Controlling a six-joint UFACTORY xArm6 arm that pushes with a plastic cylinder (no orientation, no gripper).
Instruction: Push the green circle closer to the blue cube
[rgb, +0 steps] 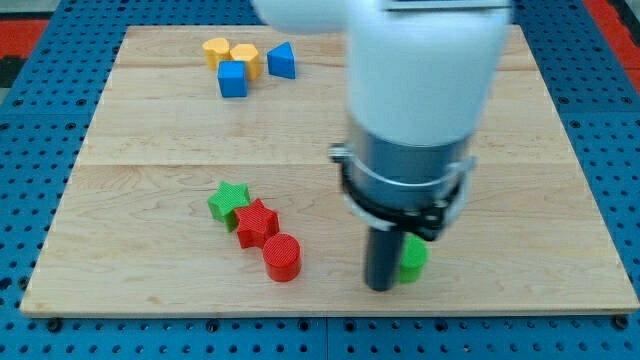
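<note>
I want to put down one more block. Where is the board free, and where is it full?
Free: middle, between blue cube and green star; also the view's right side. Crowded: top-left cluster, and bottom by red cylinder, my tip touching green circle.

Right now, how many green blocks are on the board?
2. A green star sits left of centre, touching the red star. A green circle sits near the view's bottom, just right of my tip, partly hidden by the rod. The arm could hide more.

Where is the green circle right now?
The green circle sits near the view's bottom, right of centre, touching the right side of my tip, with the red cylinder further to its left.
</note>
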